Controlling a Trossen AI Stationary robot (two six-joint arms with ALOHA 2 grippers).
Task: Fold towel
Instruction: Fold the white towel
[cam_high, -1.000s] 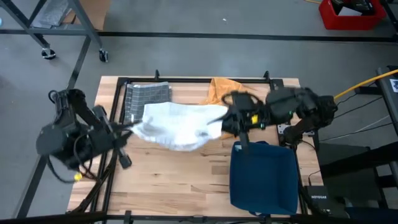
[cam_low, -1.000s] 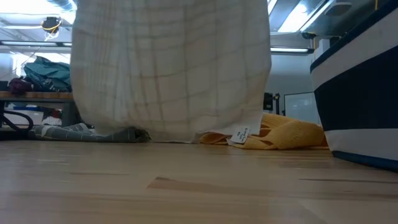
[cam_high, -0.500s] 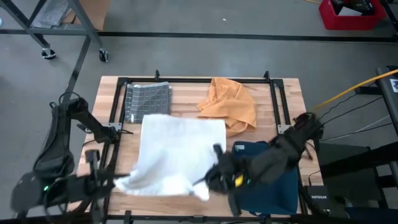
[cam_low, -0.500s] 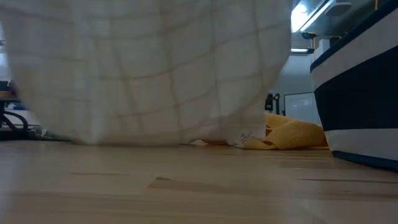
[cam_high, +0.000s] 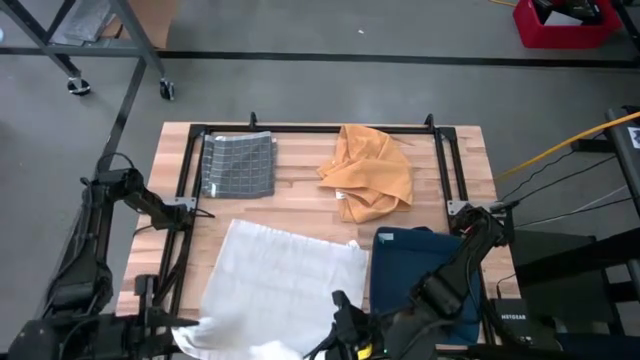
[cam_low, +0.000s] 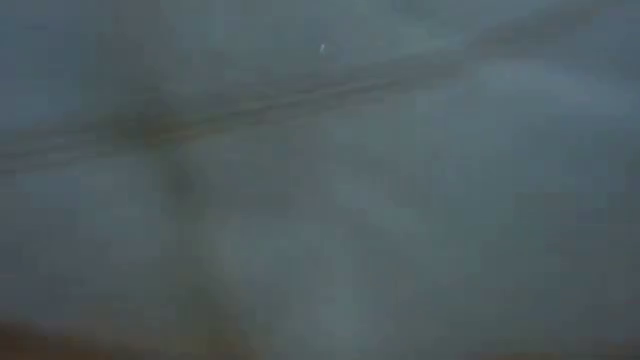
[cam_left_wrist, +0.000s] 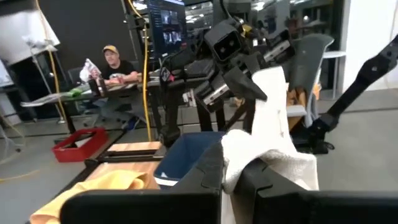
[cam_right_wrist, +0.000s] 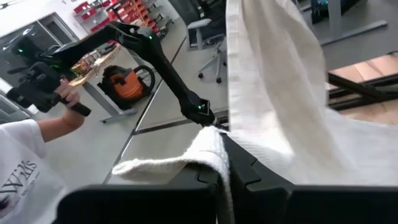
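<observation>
A white towel (cam_high: 290, 275) is stretched between my two grippers over the table's near half. Its far part lies on the wooden table (cam_high: 300, 200), and its near edge is raised. My left gripper (cam_high: 183, 336) is shut on the towel's near left corner at the table's front edge. My right gripper (cam_high: 338, 320) is shut on the near right corner. In the left wrist view the towel (cam_left_wrist: 273, 124) runs across to the right gripper (cam_left_wrist: 249, 84). In the low view the towel (cam_low: 320, 180) fills the whole picture. My left gripper pinches the towel's near left corner (cam_left_wrist: 239, 155) between its two fingers, which lie about level. The cloth bunches over the fingers (cam_left_wrist: 267, 180) in several folds. From there the near edge stretches to the other gripper, lifted off the table. My right gripper pinches the towel's near right corner (cam_right_wrist: 214, 146) between its two fingers, slanting a little downward. A bunched fold drapes over the fingers (cam_right_wrist: 249, 177). The rest of the towel (cam_right_wrist: 280, 93) spreads away from the hold, with the corner clear of the table.
A grey checked cloth (cam_high: 238, 165) lies at the far left of the table and a crumpled orange cloth (cam_high: 370, 170) at the far middle. A dark blue bin (cam_high: 420, 280) stands at the near right, beside the towel. A black frame rail (cam_high: 320, 128) borders the table.
Both grippers have moved toward the table's near edge and downward, staying shut on the towel's corners. The towel, which hung open between them over the table's far middle, has been drawn toward the near edge and spread out. It now covers the low camera.
</observation>
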